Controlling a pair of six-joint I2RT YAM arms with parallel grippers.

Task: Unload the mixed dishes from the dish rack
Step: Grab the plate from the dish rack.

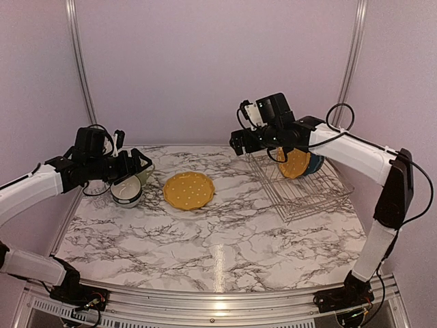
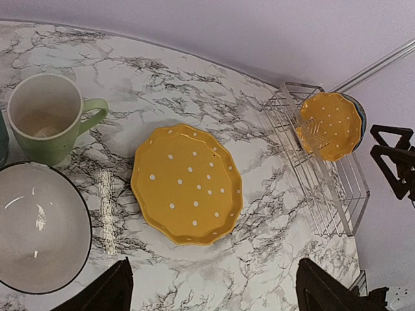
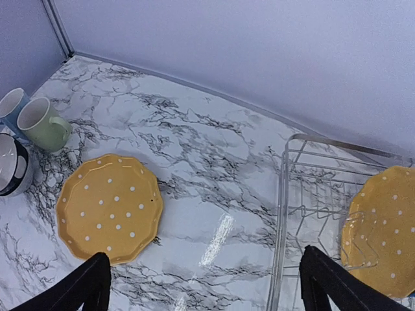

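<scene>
Here, the dish rack (image 1: 307, 188), a low frame of thin silver wire at the right rear of the marble-patterned table (image 1: 225, 239), holds two plates standing on edge among its bars: a racked yellow plate (image 1: 294, 162), scalloped and white-dotted, and just behind it a blue plate (image 1: 316, 162) of which only the rim shows. A second yellow dotted plate (image 1: 188, 190) of the same wavy outline lies flat on the table, well apart from the rack. To its left stand a glossy white bowl (image 2: 39, 227) with a thin dark rim, a pale-green mug (image 2: 48, 123) and a light-blue mug (image 3: 11, 103), close together; nothing shows inside the bowl or the green mug. The left gripper (image 2: 214, 265) hovers over the bowl, its fingers spread wide and empty. The right gripper (image 3: 206, 254) hangs above the table by the rack's left side, fingers likewise wide apart, pinching nothing.
</scene>
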